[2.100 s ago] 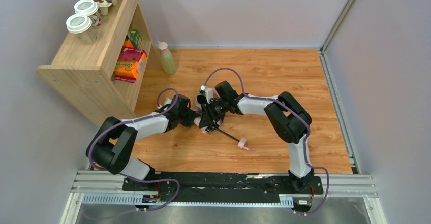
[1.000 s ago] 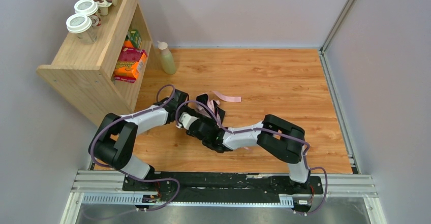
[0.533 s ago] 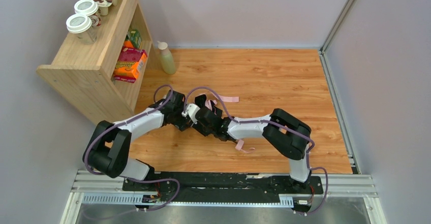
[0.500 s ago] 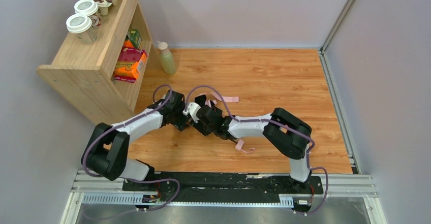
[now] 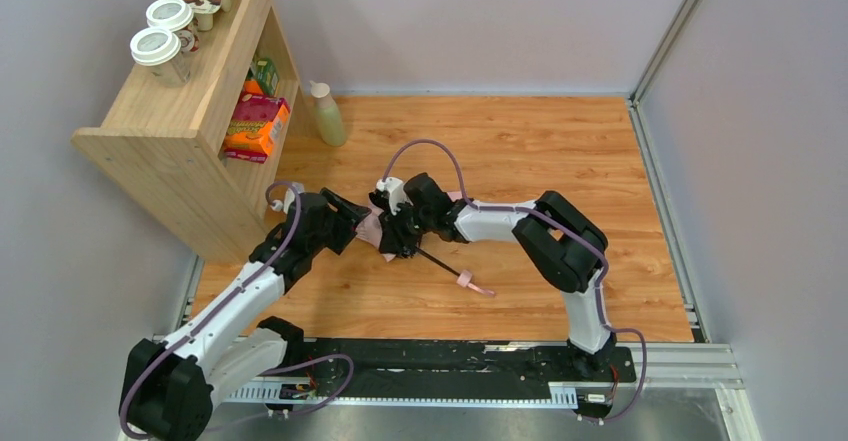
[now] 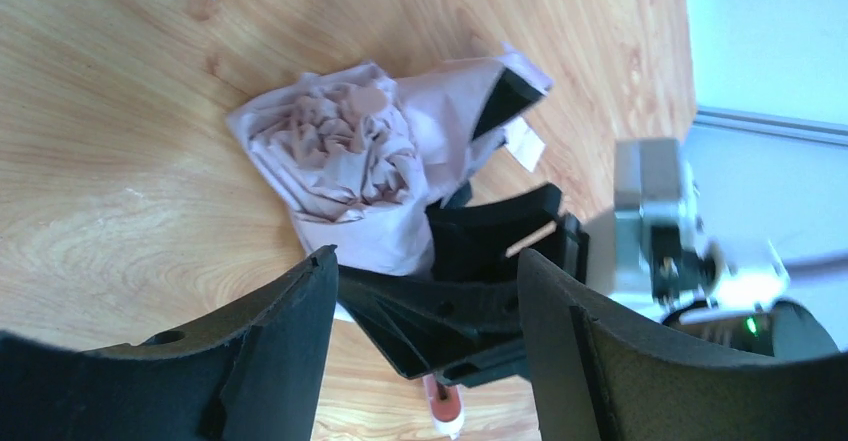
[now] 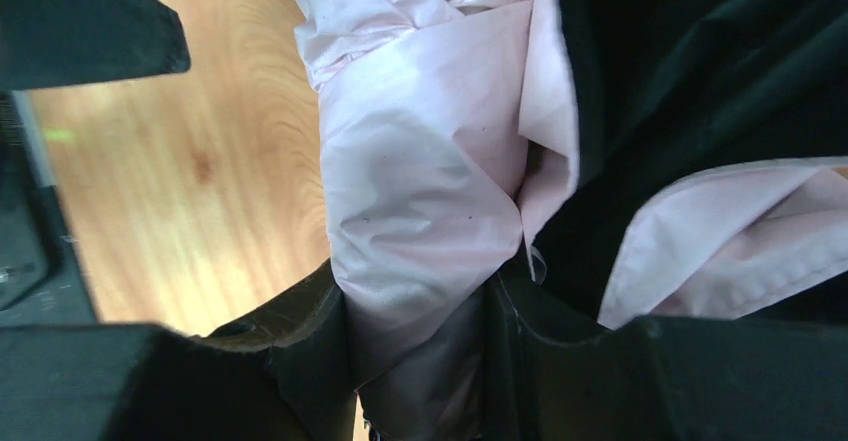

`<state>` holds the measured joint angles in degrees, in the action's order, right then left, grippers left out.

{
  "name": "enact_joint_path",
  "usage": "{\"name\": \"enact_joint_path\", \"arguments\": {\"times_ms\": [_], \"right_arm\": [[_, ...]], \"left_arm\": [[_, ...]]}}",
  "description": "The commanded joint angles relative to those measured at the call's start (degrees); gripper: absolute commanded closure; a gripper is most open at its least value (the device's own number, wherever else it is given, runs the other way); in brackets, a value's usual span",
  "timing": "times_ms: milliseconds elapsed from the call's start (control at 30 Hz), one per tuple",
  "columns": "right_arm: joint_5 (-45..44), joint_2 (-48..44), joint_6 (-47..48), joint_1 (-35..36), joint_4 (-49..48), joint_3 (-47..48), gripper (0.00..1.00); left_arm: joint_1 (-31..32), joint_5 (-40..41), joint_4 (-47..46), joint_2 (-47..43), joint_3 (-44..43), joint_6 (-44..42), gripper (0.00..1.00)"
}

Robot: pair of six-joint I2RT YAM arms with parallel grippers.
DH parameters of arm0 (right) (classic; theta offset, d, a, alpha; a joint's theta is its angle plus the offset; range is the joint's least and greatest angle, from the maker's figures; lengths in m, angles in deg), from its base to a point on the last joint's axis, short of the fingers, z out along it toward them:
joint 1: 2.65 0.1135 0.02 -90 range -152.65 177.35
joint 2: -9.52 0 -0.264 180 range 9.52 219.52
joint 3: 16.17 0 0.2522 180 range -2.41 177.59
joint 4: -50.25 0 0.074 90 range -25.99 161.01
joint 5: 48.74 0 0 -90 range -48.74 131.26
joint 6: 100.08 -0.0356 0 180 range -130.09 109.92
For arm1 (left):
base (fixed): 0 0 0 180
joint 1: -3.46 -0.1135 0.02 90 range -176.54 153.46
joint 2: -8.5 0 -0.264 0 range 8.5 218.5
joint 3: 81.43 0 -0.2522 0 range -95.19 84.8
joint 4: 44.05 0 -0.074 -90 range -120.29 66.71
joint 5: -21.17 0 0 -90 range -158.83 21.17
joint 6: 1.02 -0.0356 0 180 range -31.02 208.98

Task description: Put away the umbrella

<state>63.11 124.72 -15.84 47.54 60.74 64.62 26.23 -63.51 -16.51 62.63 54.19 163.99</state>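
The umbrella lies on the wooden floor. Its pale pink canopy [image 5: 371,227] [image 6: 345,166] is crumpled into a bundle. The thin black shaft [image 5: 436,259] runs toward the near right to the small pink handle [image 5: 465,280] [image 6: 444,413]. My right gripper [image 5: 394,235] [image 7: 418,296] is shut on a fold of the canopy fabric [image 7: 420,201]. My left gripper [image 5: 345,223] [image 6: 428,259] stands open just left of the bundle, its jaws wide apart and holding nothing. In the left wrist view, one black finger of the right gripper shows between them.
A wooden shelf unit [image 5: 170,121] stands at the far left, with lidded cups [image 5: 160,49] on top and snack boxes [image 5: 256,127] inside. A pale green bottle [image 5: 328,115] stands on the floor beside it. Grey walls close in the floor at the back and right.
My left gripper opened, let go of the canopy and drew back to the left. My right gripper is closed on the fabric; shaft and handle now trail to the near right.
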Motion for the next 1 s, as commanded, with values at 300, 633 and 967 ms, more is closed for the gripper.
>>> {"name": "enact_joint_path", "arguments": {"times_ms": [300, 633, 967], "right_arm": [[19.99, 13.47, -8.74, -6.25, 18.30, -0.49, 1.00], [19.20, 13.56, -8.22, -6.69, 19.09, 0.74, 1.00], [17.26, 13.04, -6.98, -6.69, 20.14, 1.18, 1.00]], "left_arm": [[-0.26, -0.41, -15.36, 7.48, 3.54, 3.22, 0.27], [-0.18, -4.26, -9.69, 14.34, 0.91, 8.75, 0.26], [0.44, -2.07, 10.47, 12.13, -8.14, 11.30, 0.26]]}}
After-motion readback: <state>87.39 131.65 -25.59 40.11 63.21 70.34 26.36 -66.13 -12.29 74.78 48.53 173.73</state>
